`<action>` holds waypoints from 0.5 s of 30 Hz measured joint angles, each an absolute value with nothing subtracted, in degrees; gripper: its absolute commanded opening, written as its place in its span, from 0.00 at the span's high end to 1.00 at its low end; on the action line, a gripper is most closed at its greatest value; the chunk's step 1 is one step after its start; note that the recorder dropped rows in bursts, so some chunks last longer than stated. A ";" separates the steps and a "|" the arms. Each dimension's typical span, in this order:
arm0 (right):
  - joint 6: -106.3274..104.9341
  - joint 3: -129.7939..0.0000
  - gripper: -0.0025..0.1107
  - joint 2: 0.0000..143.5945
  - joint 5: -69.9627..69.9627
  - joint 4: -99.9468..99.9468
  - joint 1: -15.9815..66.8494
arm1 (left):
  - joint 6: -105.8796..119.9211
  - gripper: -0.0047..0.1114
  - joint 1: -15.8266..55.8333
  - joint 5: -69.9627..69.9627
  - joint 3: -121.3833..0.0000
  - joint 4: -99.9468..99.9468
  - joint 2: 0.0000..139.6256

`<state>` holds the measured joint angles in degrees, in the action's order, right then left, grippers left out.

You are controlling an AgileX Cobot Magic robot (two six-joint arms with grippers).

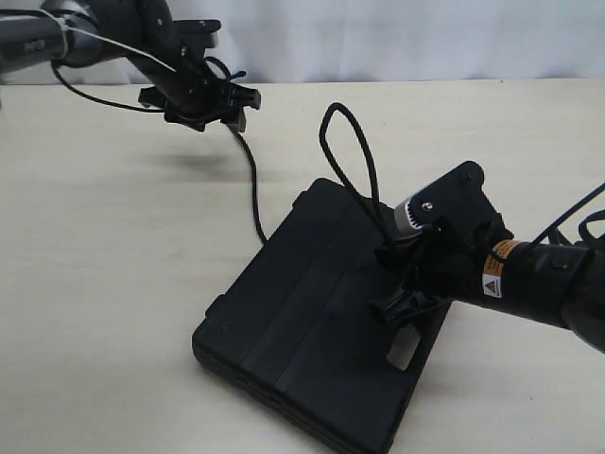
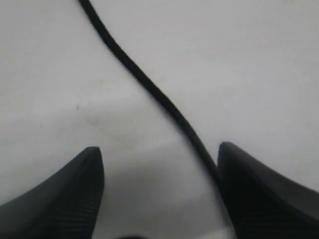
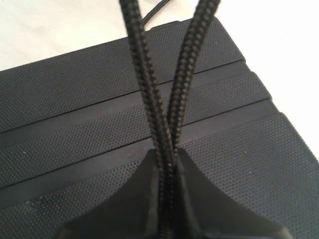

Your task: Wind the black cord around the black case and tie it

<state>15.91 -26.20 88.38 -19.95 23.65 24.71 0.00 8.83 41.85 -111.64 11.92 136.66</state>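
Observation:
The black case (image 1: 302, 331) lies flat on the table, ribbed bands up, its handle slot under my right arm. My right gripper (image 1: 389, 248) hovers over the case's far right part, shut on two strands of the black cord (image 1: 253, 184), which rise from it in a tall loop (image 1: 333, 142). The right wrist view shows both braided strands (image 3: 144, 74) pinched in the gripper (image 3: 167, 154) above the case (image 3: 75, 99). Another stretch runs from the case's far edge to below my left gripper (image 1: 213, 109). That gripper (image 2: 159, 149) is open, the cord (image 2: 149, 84) lying on the table beneath one finger (image 2: 249, 184). The cord's tuft is not visible.
Bare beige tabletop (image 1: 113, 246) surrounds the case. A white backdrop (image 1: 406, 38) closes the far side. Thin smooth robot cables (image 1: 95, 97) hang by the left arm and the right arm (image 1: 567, 222).

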 measured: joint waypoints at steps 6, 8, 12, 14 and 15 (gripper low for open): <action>15.91 -26.20 0.94 88.38 -19.95 23.55 24.71 | -3.51 0.43 10.09 43.95 -128.14 6.97 148.29; 15.91 -26.20 0.94 88.38 -19.95 23.55 24.71 | -4.11 0.43 10.09 43.95 -129.05 5.97 149.44; 15.91 -26.20 0.94 88.38 -19.95 23.55 24.71 | -4.30 0.43 9.99 43.47 -129.49 5.20 151.12; 15.91 -26.20 0.94 88.38 -20.05 23.55 24.71 | -4.09 0.43 9.99 42.49 -129.81 7.76 151.47; 15.91 -26.20 0.94 88.38 -20.04 23.55 24.71 | -3.54 0.46 9.99 42.50 -129.85 9.50 151.51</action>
<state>15.91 -26.20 88.38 -20.04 23.55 24.71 -3.54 9.99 42.50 -129.85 9.50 151.51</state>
